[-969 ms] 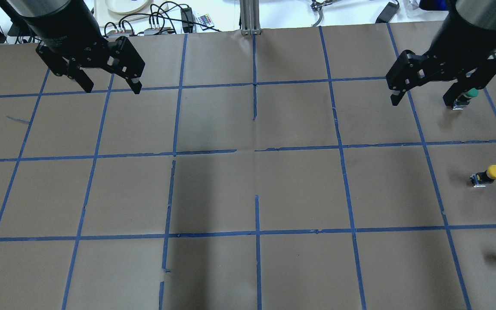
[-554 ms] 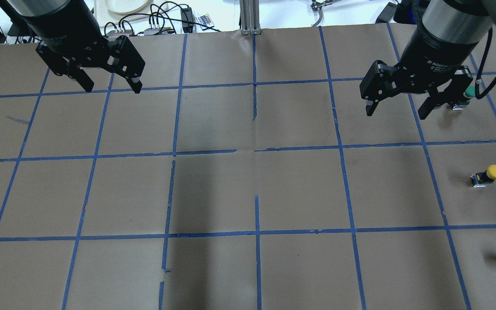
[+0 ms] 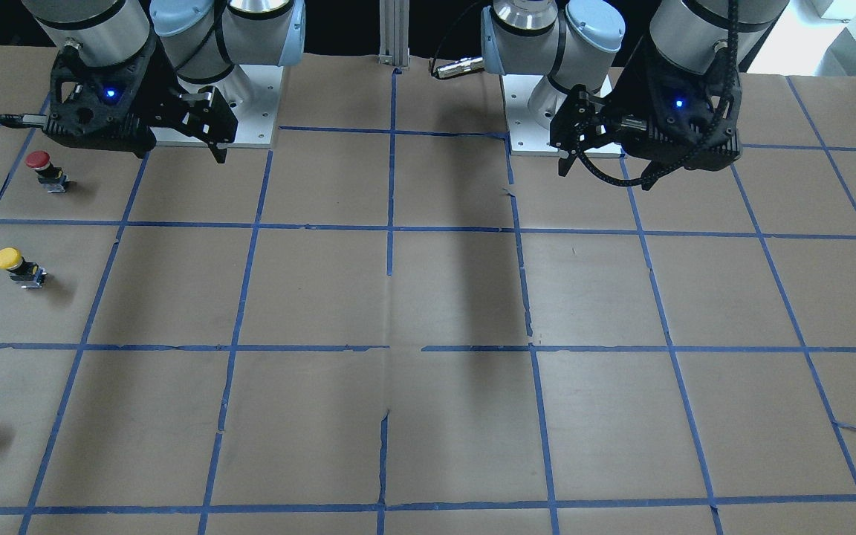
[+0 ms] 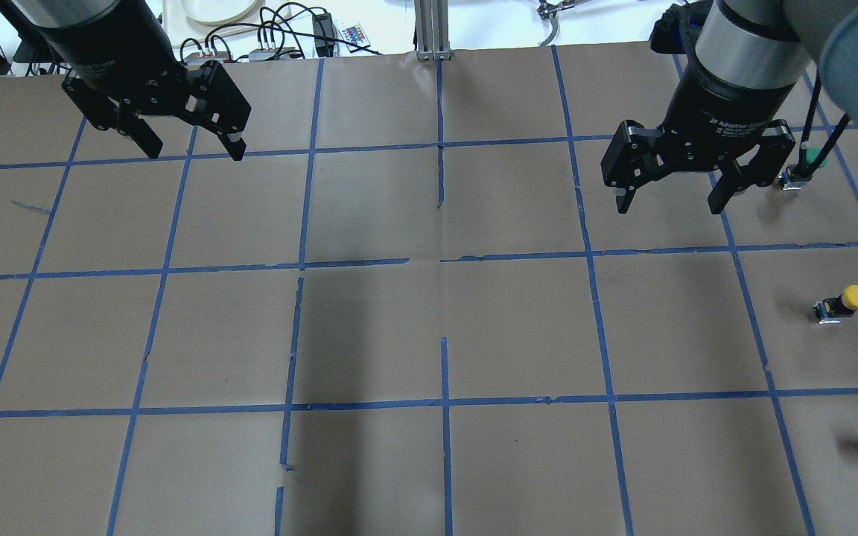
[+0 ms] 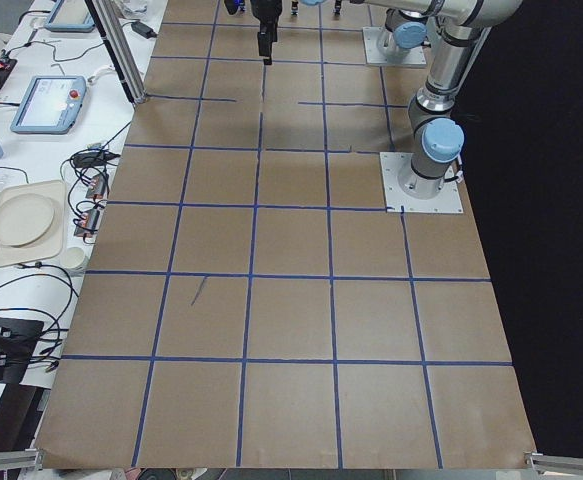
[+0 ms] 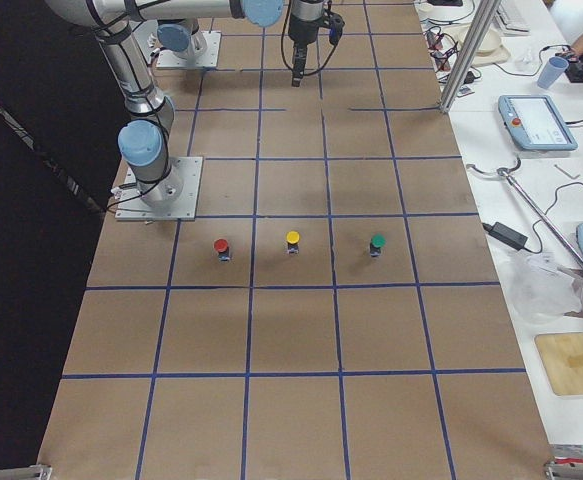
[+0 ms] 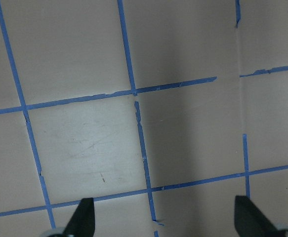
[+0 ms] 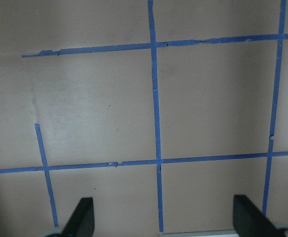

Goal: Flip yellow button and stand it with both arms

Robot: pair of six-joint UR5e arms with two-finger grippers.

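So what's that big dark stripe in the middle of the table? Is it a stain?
Probably a shadow, not a stain. Overhead view: a soft-edged dark band on the table. Front-facing view: the same band, mid-table, with blurry edges. Left wrist view: a dim strip as well. Front-facing view again: the yellow button has a small shadow beside it.

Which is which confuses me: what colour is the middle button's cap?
Yellow; that button shows best overhead.

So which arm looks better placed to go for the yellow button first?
The right arm, likely. The yellow button sits near the right edge of the table, and the right arm's fingers, open and empty, hang over that half. The left arm's fingers, also open, are far across it.
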